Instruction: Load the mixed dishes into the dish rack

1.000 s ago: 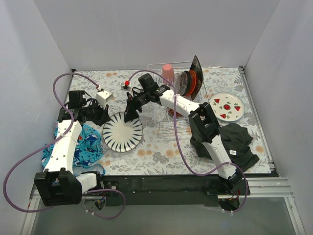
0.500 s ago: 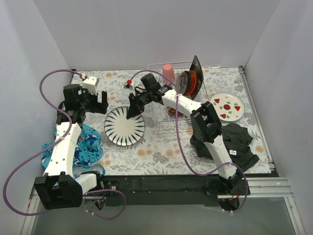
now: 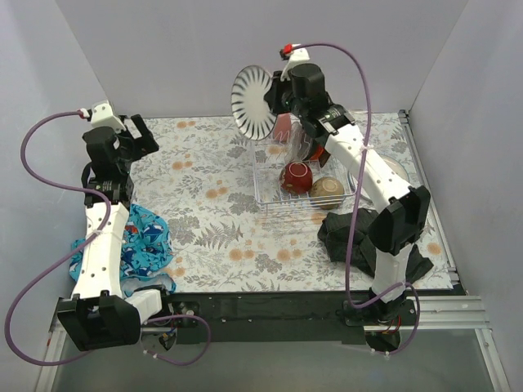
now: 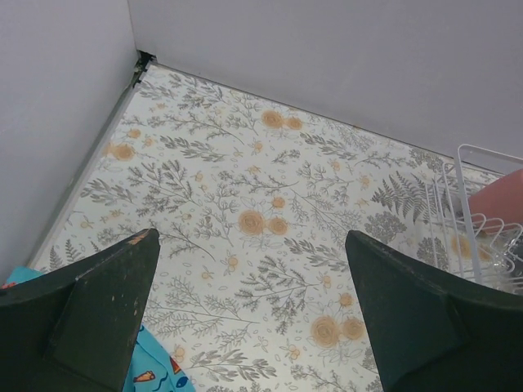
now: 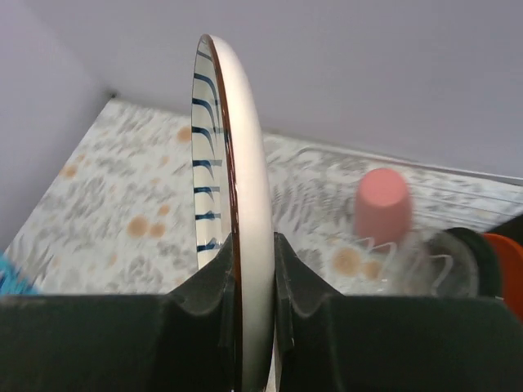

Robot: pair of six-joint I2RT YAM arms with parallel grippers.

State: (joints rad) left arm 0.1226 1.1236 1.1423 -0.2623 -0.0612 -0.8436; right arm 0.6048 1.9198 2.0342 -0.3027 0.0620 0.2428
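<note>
right gripper (image 5: 253, 265) pinching striped plate (image 3: 255, 102) by rim, upright, high over rack (image 3: 282, 206) back-left corner. left gripper (image 4: 249, 245) spread wide, empty. risk: thin edge grip (looks sketchy), plate could pivot, slip, smack pink cup (image 5: 382, 200) going down.

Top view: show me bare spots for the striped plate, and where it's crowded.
Bare patch: the floral table between the blue cloth and the dish rack. Inside the rack, only the left strip beside the red bowl looks free for the striped plate. Crowded: its right and back, with tan bowl, pink cup, orange plate. The black cloth covers the near right.
</note>
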